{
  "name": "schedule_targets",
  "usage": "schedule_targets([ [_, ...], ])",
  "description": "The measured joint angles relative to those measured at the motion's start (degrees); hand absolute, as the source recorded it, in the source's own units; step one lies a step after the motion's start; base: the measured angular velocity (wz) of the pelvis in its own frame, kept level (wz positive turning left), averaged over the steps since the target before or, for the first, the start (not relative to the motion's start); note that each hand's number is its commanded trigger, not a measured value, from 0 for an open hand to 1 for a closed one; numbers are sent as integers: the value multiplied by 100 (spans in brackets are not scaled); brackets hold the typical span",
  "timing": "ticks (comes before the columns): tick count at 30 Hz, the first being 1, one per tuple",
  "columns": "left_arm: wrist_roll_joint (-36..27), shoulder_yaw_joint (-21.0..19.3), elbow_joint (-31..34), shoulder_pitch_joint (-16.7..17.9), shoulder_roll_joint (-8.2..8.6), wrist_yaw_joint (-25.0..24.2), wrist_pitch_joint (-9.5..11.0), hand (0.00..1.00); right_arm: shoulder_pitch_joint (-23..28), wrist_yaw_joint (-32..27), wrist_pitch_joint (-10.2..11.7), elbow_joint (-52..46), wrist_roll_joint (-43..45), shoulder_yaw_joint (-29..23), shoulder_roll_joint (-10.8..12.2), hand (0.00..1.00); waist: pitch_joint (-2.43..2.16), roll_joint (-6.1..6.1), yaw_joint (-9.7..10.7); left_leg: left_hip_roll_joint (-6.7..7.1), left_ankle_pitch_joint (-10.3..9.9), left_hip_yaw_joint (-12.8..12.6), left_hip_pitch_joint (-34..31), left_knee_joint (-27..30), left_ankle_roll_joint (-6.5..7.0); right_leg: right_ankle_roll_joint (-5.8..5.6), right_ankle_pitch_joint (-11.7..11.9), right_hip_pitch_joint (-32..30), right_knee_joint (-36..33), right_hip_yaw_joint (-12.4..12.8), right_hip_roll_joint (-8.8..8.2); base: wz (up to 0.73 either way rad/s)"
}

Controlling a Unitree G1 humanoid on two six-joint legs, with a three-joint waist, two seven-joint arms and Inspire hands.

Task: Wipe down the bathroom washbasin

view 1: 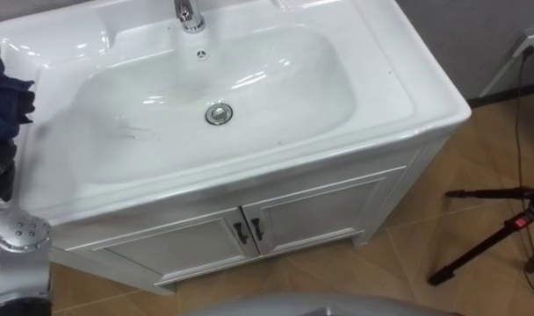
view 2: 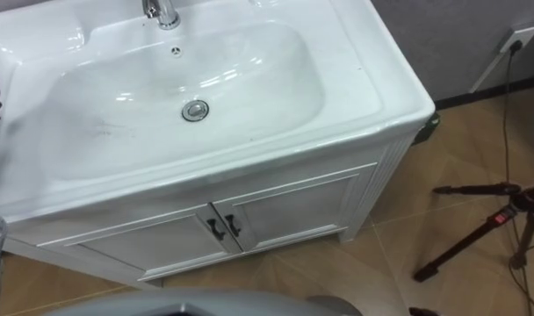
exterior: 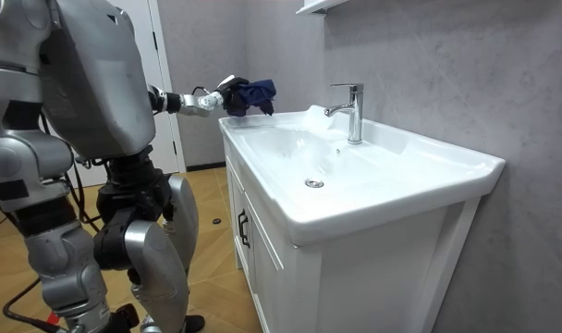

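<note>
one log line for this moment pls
task: wipe basin | left hand: shut on dark blue cloth, over basin's left rim | bowl: cloth not in it | stance: standing at basin

A smooth, glossy white glaze, ceramic by its look, is seen on the basin (view 1: 407, 83), with bright reflections across the bowl. At its back edge the faucet (view 1: 189, 15) is finished in polished metal, and the drain ring (view 1: 219, 113) in its bottom is shiny metal too. At its left rim a soft, crumpled dark blue cloth (view 1: 5, 96) is seen. Beneath it the cabinet (view 1: 328, 211) is painted smooth white, with small dark handles (view 1: 248, 232). Beside it a wood-look floor (view 1: 478, 149) is laid; behind it the wall (exterior: 447, 74) is grey, matt and mottled.
</note>
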State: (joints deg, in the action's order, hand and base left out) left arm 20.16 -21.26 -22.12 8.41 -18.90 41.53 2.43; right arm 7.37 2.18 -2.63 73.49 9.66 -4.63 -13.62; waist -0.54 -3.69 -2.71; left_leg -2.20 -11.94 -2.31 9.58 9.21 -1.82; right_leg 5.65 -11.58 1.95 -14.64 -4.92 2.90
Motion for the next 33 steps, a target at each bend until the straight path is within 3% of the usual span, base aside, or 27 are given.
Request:
schedule_targets([
  [4,-293,-173,-402,7,0,40,-11,100,51,45,-4,1,98,-8,-2,0,-3,-55,-9,0,0,6,-1,0,0,0,-1,-6,-1,20,8,-1],
  [7,-477,-266,-459,23,0,41,-37,100,109,45,-116,3,101,-11,-2,0,1,-100,-46,1,0,9,-1,1,0,-1,0,-7,-3,20,6,0],
  [13,-479,-457,-488,22,0,67,-58,100,136,48,-122,9,144,-124,-5,0,2,-174,-49,14,0,112,-2,3,0,-10,-8,-1,-16,13,2,1],
  [22,-454,-439,-485,-8,1,37,-61,100,111,52,-111,-26,38,-122,-1,0,8,-104,-9,40,1,123,-44,6,1,-32,-51,-77,-107,16,-20,2],
  [33,-359,-312,-420,-85,1,71,-55,100,64,44,-47,-93,-19,-123,-1,0,41,-113,236,105,2,154,-88,28,5,-106,-20,-86,-86,-1,-91,2],
])
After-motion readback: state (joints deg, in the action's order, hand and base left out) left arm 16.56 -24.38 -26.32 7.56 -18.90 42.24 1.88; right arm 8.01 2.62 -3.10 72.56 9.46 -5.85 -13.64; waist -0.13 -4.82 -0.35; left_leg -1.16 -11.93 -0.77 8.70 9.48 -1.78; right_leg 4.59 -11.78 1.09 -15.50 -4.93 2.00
